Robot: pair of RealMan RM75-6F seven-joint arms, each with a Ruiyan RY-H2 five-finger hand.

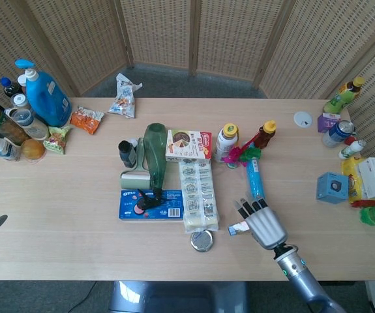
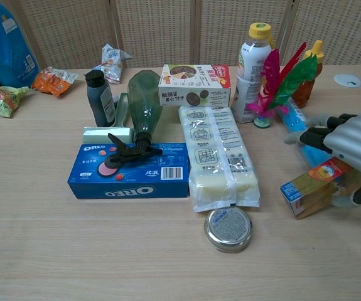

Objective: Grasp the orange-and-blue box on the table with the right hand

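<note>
Right hand (image 2: 351, 150) lies over the orange-and-blue box (image 2: 312, 187), fingers held out straight beyond its far side with dark fingertips (image 2: 306, 135) reaching past it, and what looks like the thumb low at its right end; the box is not yet grasped, the hand still open around it. In the head view the right hand (image 1: 263, 223) covers nearly all of the orange-and-blue box (image 1: 238, 227), leaving only its left end poking out. That box rests on the table (image 2: 136, 251) to the right of the round metal tin (image 2: 228, 228), its long axis running left to right and rising slightly toward the hand, blue end facing the tin. Beyond the tin lies the long clear-wrapped white pack (image 2: 216, 155), and left of that the blue Oreo box (image 2: 129, 170). Behind the hand, a blue tube (image 1: 255, 178) lies on the table. Left hand's fingers show at the left edge of the head view.
</note>
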